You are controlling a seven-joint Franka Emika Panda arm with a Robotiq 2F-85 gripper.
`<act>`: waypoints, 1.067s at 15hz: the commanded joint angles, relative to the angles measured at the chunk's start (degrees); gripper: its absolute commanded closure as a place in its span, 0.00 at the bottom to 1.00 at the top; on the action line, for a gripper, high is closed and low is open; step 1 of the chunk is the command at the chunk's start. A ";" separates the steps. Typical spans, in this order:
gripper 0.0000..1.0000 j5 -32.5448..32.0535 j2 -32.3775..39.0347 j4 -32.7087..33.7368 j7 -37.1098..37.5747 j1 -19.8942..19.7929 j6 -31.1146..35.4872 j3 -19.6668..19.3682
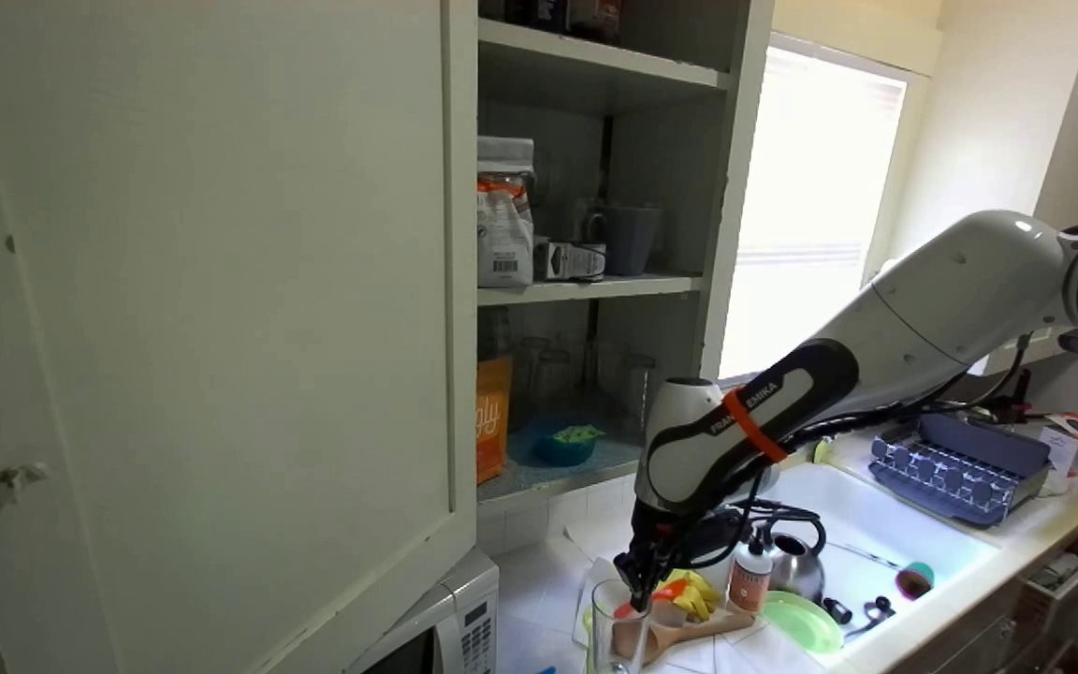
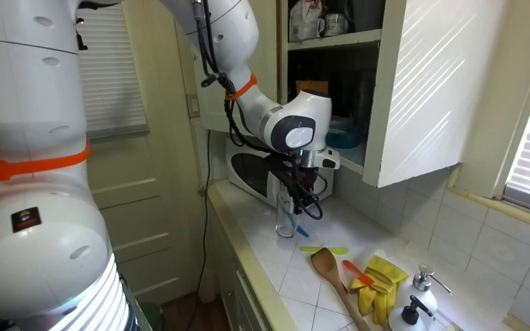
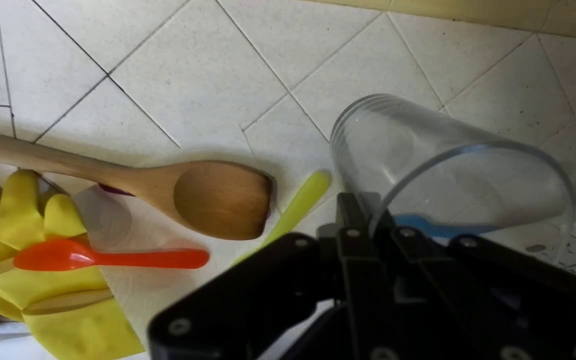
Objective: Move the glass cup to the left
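Note:
The clear glass cup [image 1: 616, 641] is at the bottom edge of an exterior view, where its base is cut off. It stands upright by the microwave in an exterior view [image 2: 286, 223]. In the wrist view the glass cup [image 3: 398, 132] fills the right side, with its open rim toward the camera. My gripper [image 3: 370, 205] has one finger on each side of the cup's wall at the rim and is shut on it. The gripper also shows in both exterior views [image 1: 640, 594] [image 2: 298, 208]. I cannot tell whether the cup's base touches the counter.
A wooden spoon [image 3: 218, 200], yellow gloves [image 3: 58, 290], an orange spoon [image 3: 113, 257], a green utensil [image 3: 300, 200] and a blue utensil [image 3: 433, 226] lie on the counter. The microwave [image 2: 253, 172] stands behind the cup. The open cupboard [image 1: 562, 482] hangs above.

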 commanded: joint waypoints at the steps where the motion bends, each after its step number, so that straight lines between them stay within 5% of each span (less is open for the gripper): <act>1: 0.98 -1.86 4.32 6.12 1.07 1.59 -1.85 0.97; 16: 0.98 -9.62 12.73 11.07 6.28 5.30 -3.34 0.07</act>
